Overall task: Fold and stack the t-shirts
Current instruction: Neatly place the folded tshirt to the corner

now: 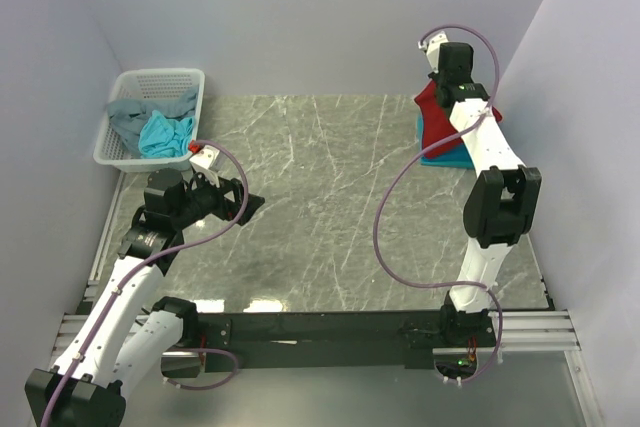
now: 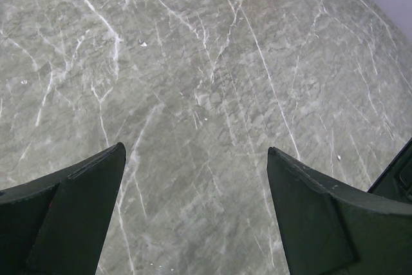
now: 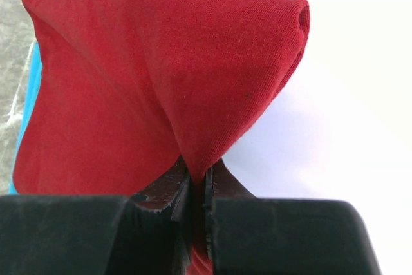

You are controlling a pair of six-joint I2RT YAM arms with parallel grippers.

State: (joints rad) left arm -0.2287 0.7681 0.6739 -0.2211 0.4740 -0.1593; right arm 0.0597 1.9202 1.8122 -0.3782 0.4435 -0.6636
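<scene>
stacking step, we think: right gripper (image 3: 196,185) pinches the red shirt (image 3: 161,75) over the teal shirt (image 1: 445,157) — next we must lower it squarely. left gripper (image 2: 196,149) stands spread wide.

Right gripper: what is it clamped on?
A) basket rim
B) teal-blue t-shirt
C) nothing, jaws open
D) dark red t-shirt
D: in the right wrist view the right gripper is pinched shut on a fold of the dark red t-shirt, and the cloth fans out from between the fingers.
</scene>
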